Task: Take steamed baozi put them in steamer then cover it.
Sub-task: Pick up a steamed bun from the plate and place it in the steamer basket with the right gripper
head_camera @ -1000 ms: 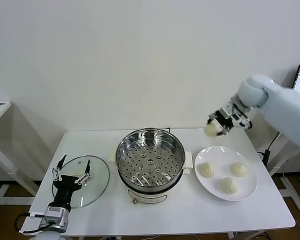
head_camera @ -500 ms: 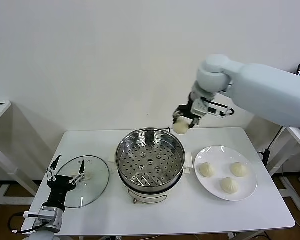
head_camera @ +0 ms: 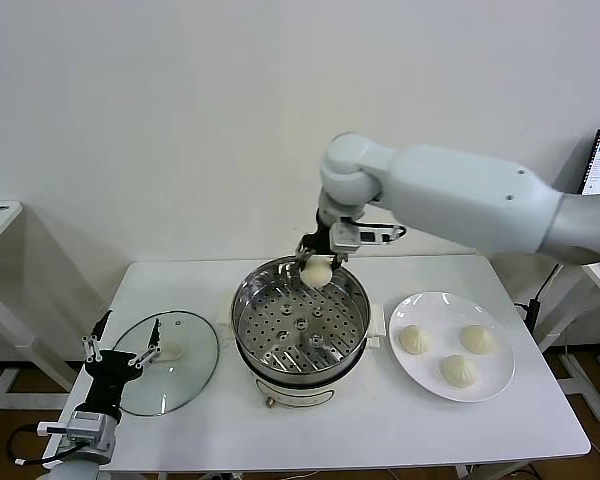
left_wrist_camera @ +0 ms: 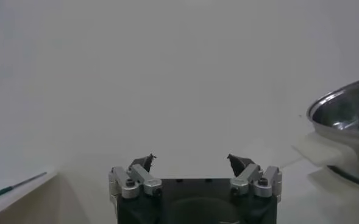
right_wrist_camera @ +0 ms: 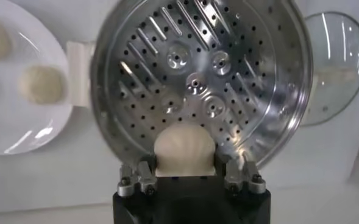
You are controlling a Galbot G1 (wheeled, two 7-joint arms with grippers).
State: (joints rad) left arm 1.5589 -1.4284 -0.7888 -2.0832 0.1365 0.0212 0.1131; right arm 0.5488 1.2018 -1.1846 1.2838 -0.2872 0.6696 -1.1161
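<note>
Head view: right tool, clamped on a round cream-white baozi, has swung left from the white plate to the shiny steel steamer's far rim; release comes next; left tool gapes by the glass lid.

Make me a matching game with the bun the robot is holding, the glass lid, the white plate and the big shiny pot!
Things:
1. held baozi
2. glass lid
3. white plate
4. steamer

Places or states:
A. has three buns on it
B. lies flat on the table by the open left gripper
C. pinched in the right gripper above the steamer's back rim
D. its holey tray has no buns on it

Pairs: 1-C, 2-B, 3-A, 4-D
</note>
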